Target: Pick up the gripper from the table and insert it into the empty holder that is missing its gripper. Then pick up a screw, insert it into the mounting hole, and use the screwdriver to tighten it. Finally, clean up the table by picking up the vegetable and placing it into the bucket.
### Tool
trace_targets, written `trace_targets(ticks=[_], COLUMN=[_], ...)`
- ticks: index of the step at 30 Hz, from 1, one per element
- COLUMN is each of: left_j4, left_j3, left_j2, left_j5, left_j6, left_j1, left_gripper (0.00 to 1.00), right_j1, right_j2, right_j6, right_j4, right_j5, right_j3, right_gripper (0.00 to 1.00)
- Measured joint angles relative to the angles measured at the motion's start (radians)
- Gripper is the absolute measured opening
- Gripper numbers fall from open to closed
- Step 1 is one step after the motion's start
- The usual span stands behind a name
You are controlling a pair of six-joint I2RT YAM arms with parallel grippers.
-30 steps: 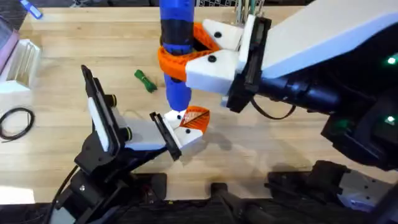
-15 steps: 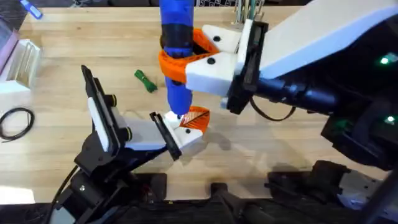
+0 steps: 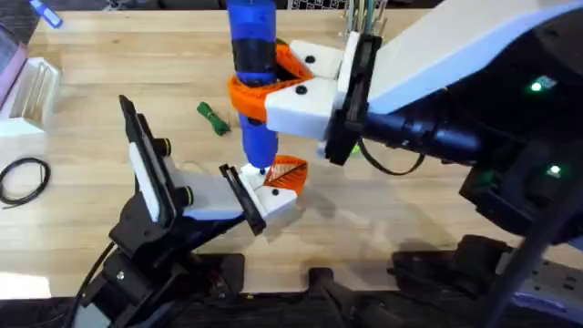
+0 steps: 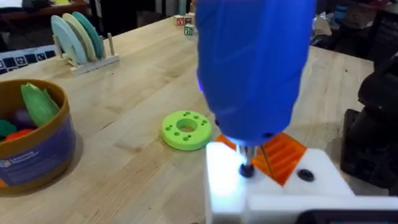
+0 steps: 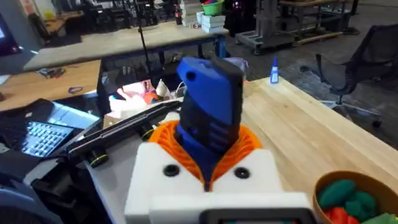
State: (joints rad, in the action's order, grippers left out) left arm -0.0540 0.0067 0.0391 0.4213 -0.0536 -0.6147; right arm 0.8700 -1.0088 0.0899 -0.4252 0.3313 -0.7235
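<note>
At center frame in the overhead view, the right tool (image 3: 273,87) pinches the blue screwdriver (image 3: 252,77) upright between its orange pads, the metal tip pressed down onto the white holder (image 3: 260,193) where the orange gripper (image 3: 288,175) now sits. The left tool (image 3: 264,187) carries that holder at lower center; whether it is spread or pressed together cannot be told. The dark-green vegetable (image 3: 213,118) lies on the wooden surface (image 3: 410,210) left of the screwdriver, the bucket (image 4: 34,143) at the left wrist view's left edge.
</note>
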Motion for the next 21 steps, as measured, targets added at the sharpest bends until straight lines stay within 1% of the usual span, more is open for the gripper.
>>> trace_targets(ticks=[21], left_j4=[-0.001], left_j3=[0.000], left_j2=[0.000], left_j5=[0.000], left_j6=[-0.008], left_j1=[0.000], left_gripper=[0.004], right_j1=[0.000], right_j2=[-0.002], right_j6=[0.000], right_j4=[0.011], right_j5=[0.007], right_j3=[0.000], right_gripper=[0.023])
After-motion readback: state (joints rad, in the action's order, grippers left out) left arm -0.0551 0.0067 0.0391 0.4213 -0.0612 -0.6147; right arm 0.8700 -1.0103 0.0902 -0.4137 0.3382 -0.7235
